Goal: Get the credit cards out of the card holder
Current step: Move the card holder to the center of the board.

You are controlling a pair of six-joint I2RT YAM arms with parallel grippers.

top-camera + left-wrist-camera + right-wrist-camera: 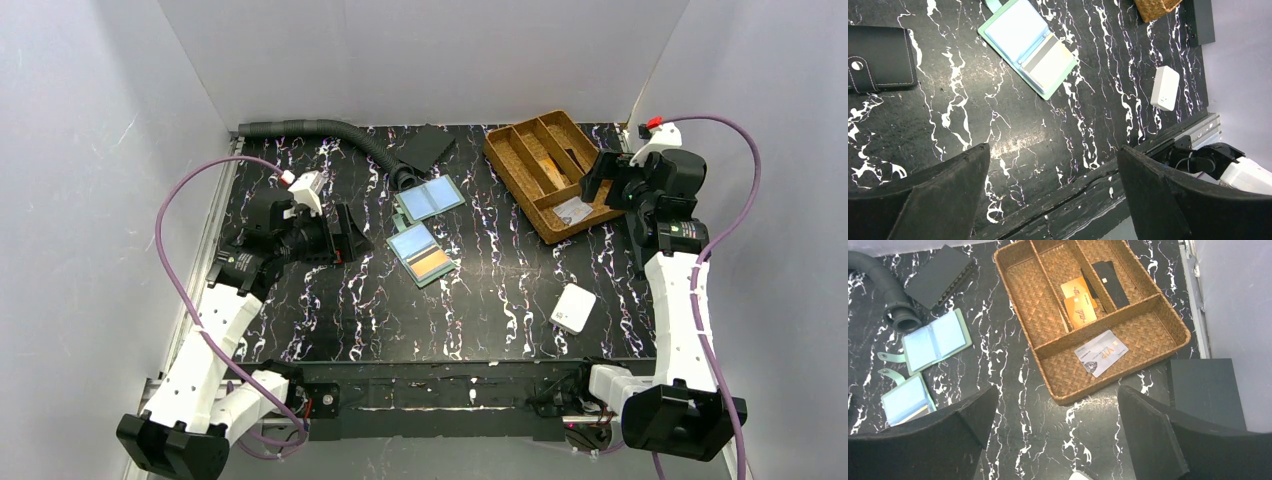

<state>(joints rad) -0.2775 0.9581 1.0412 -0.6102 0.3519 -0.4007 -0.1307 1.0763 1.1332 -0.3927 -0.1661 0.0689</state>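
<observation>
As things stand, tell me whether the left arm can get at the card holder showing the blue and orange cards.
Probably yes. The card holder lies flat ahead of the left tool, whose jaws stand open, and nothing sits between them; the black wallet lies off to the side.

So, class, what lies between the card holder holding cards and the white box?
Nothing: bare marbled table separates the card holder and the white box, shown in the top and left wrist views.

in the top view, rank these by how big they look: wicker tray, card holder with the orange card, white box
1. wicker tray, by far
2. card holder
3. white box, somewhat smaller than the holder
</observation>
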